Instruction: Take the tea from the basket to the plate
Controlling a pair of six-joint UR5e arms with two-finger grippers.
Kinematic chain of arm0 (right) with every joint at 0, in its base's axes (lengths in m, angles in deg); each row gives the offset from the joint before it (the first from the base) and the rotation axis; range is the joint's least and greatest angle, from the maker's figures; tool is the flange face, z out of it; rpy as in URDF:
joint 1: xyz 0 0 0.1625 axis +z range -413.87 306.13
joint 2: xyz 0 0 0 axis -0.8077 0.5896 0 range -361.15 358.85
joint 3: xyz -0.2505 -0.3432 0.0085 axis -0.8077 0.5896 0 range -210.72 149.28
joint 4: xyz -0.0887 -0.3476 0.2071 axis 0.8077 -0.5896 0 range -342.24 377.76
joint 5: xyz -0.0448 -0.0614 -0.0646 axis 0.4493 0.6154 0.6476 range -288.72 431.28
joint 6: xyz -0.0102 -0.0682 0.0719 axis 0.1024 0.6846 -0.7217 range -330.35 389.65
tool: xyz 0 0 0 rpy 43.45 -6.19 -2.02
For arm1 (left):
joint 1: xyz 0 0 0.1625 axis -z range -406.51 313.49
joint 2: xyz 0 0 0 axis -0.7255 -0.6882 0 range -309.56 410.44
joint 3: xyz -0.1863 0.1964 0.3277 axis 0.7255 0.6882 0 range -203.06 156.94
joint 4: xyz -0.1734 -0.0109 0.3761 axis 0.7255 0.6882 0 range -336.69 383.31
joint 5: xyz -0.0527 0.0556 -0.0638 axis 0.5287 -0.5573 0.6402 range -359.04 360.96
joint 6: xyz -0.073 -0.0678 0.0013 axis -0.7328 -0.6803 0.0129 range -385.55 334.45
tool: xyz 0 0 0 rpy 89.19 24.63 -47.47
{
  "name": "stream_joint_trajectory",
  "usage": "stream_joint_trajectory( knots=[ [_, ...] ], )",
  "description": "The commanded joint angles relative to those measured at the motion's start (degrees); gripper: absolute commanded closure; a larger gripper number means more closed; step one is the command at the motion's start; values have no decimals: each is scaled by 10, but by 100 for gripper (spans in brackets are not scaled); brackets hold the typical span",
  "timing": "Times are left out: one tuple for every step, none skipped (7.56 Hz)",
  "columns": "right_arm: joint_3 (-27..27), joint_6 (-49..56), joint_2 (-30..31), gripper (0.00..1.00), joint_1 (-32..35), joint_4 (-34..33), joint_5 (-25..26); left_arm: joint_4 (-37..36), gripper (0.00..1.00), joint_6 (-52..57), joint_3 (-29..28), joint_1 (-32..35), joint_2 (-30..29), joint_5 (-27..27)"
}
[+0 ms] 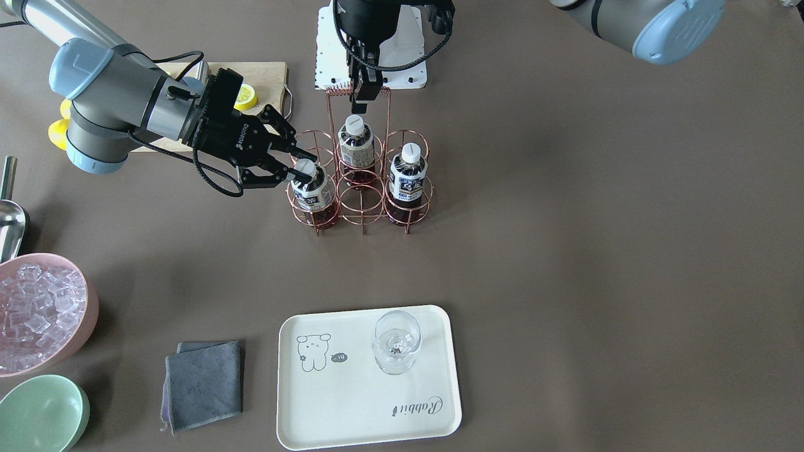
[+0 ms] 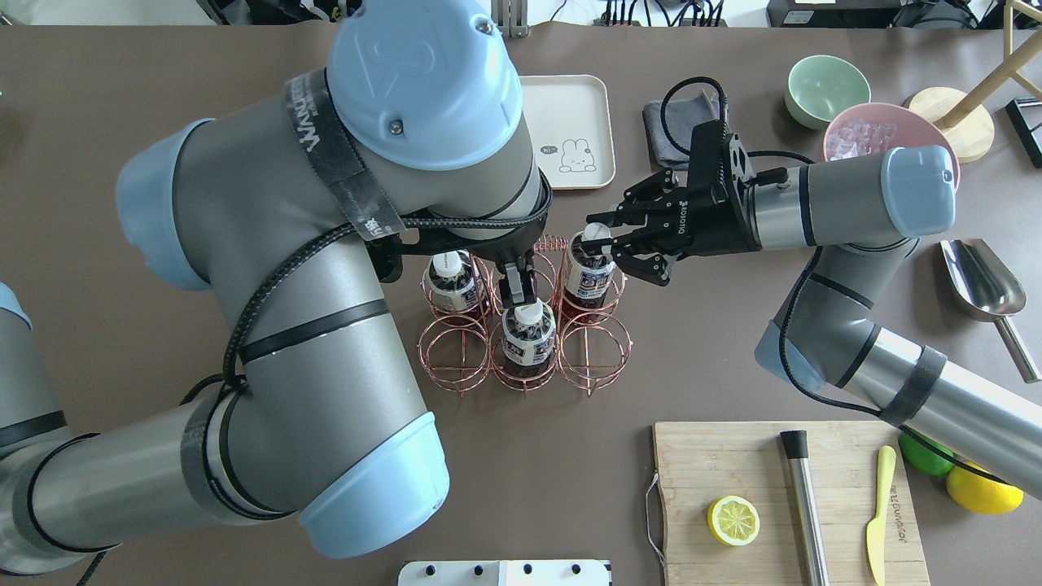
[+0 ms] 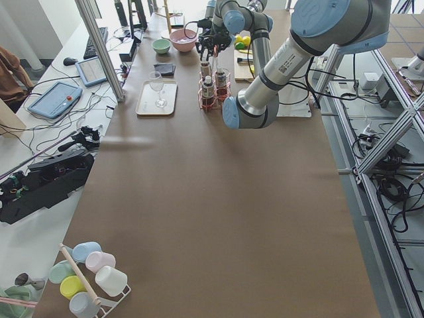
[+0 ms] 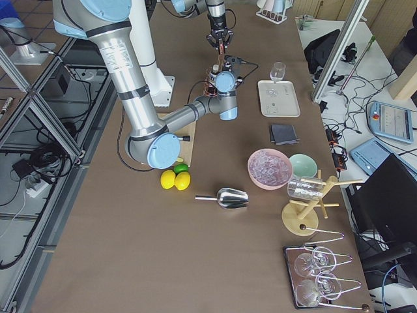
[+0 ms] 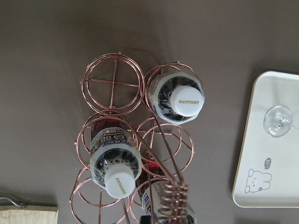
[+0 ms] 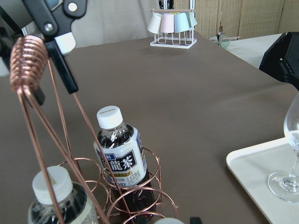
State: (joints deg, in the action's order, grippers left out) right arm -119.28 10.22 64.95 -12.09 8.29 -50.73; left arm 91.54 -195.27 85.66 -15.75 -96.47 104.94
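The copper wire basket (image 1: 361, 202) stands mid-table with three tea bottles in its cells. My right gripper (image 1: 306, 167) is closed on the white cap of the corner bottle (image 1: 313, 194), which still sits in its cell; this also shows in the overhead view (image 2: 604, 238). The other two bottles (image 1: 356, 147) (image 1: 407, 179) stand upright. My left gripper (image 1: 366, 100) comes down from above and is shut on the basket's coiled handle (image 6: 28, 60). The cream bear plate (image 1: 352, 402) lies near the table's front edge, apart from the basket.
A wine glass (image 1: 396, 342) stands on the plate's right half. A grey cloth (image 1: 204, 384), a pink bowl of ice (image 1: 38, 314) and a mint-green bowl (image 1: 41, 414) lie beside the plate. A cutting board with a lemon half (image 1: 264, 78) is behind my right arm.
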Motion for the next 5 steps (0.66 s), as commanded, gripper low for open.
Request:
stream_joint_trajectory(
  knots=[
    [-24, -3, 4, 100, 5, -11, -2, -3, 100, 0, 0, -1, 1, 0],
    [-43, -3, 3, 100, 13, -32, -15, -6, 100, -2, 0, -1, 0, 0],
    [-68, -3, 1, 100, 29, -67, -37, -7, 100, -5, 1, -1, -2, 0],
    [-96, -3, -2, 100, 43, -98, -53, -18, 100, -5, 4, -1, -9, 1],
    [-109, -3, -3, 100, 62, -117, -72, -21, 100, -8, 6, -2, -11, 1]
  ],
)
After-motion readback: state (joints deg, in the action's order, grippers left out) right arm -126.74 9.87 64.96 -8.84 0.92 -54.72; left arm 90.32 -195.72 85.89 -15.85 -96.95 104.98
